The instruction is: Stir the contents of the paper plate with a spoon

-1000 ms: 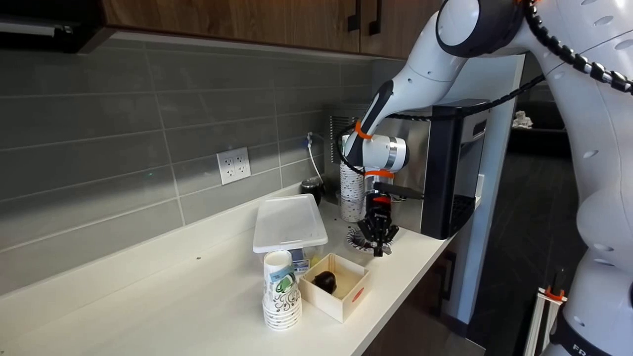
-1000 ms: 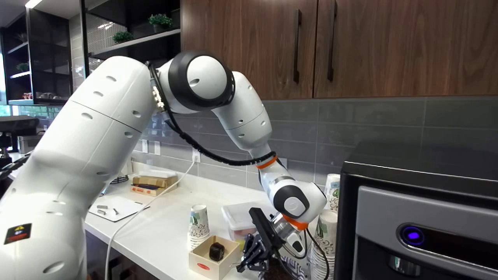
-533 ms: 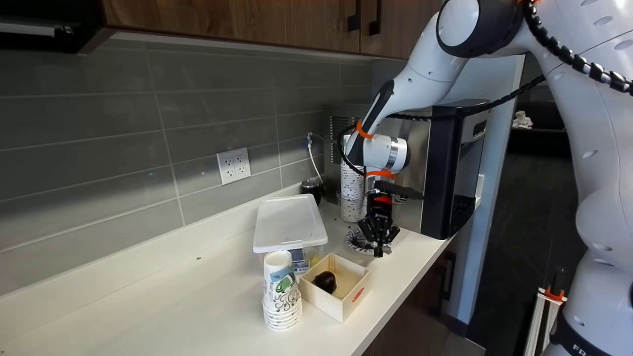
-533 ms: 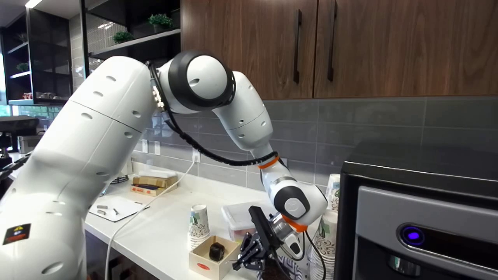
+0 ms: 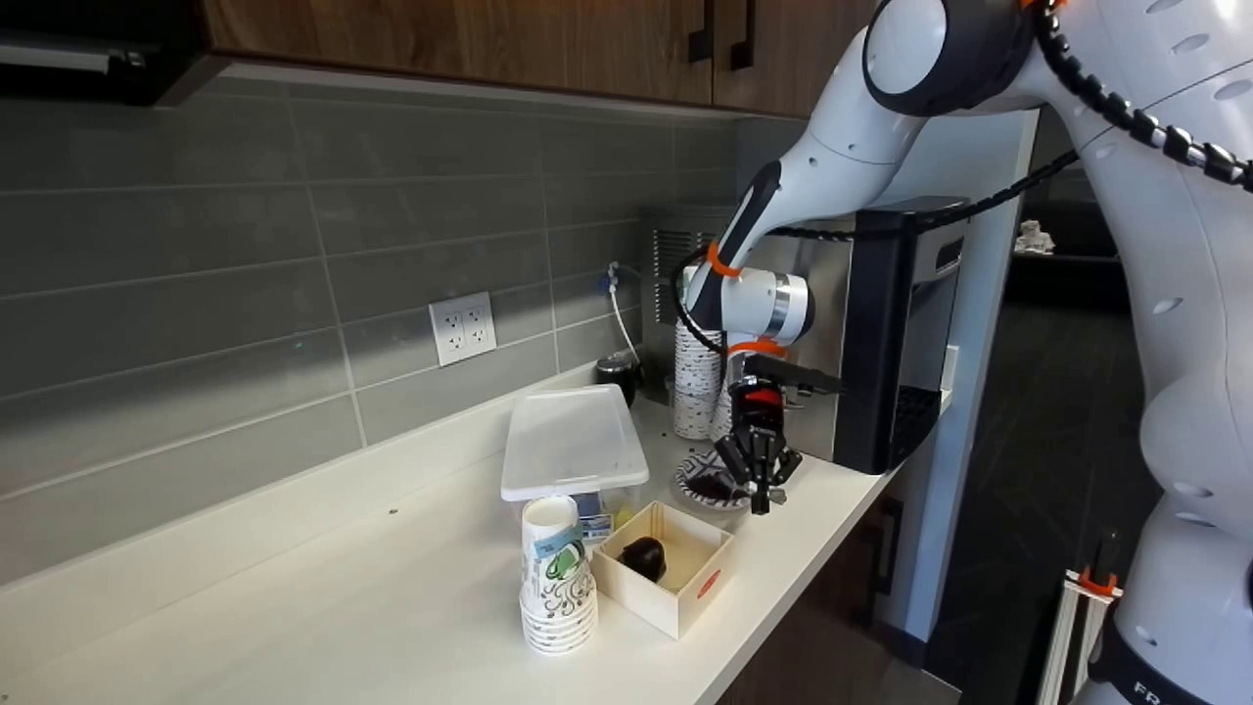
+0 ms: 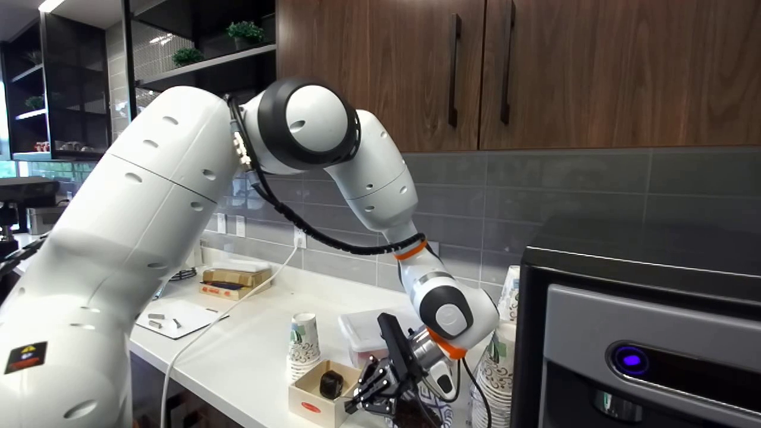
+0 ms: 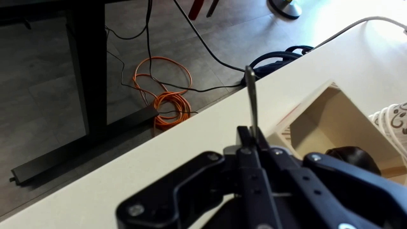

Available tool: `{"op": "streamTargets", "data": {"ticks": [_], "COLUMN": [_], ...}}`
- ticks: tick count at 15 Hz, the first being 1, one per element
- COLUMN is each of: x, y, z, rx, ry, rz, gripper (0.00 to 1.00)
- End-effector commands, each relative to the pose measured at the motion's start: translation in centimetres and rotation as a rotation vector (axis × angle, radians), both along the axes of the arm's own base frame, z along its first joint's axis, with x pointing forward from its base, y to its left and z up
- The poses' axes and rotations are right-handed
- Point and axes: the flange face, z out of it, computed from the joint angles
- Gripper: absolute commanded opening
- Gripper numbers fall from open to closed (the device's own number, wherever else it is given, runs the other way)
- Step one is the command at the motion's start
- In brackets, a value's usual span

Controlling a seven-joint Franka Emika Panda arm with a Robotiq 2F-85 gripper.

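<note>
Paper plate [image 5: 697, 463], dark contents [image 5: 708, 486] inside: on counter [image 5: 343, 607], near tan box [image 5: 636, 595]. Spoon [image 7: 251, 98]: pinched between narrowed jaws of gripper [image 7: 252, 136], slim end jutting out; which end shows, I cannot be sure. Gripper hangs beside plate, toward counter's edge, not over contents. Likely troubles: thin shaft twisting in jaws if contents resist; plate skidding if spoon catches rim; box knocked if gripper swings low.

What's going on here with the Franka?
The Franka arm has its jaws closed on what looks like a metal spoon, near a patterned paper plate of dark contents on the counter. Presumably it's for stirring; I can't tell whether the spoon touches the contents.
</note>
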Motion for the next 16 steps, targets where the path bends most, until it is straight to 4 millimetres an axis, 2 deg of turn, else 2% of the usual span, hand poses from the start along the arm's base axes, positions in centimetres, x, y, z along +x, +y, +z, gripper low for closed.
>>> {"op": "streamTargets", "data": {"ticks": [1,5,9,13,16], "x": [-0.6,0.7,3.1,4.6,4.7], "y": [-0.1,1.3,3.7,5.7,6.6], "z": [0.4,1.7,2.7,2.4,1.9], "rx": [-0.057,-0.186,-0.32,-0.34,-0.3], "ry": [0.1,0.113,0.047,-0.009,-0.002], "rz": [0.009,0.054,0.144,0.187,0.192], "gripper": [0.01,0.01,0.01,0.01,0.01]}}
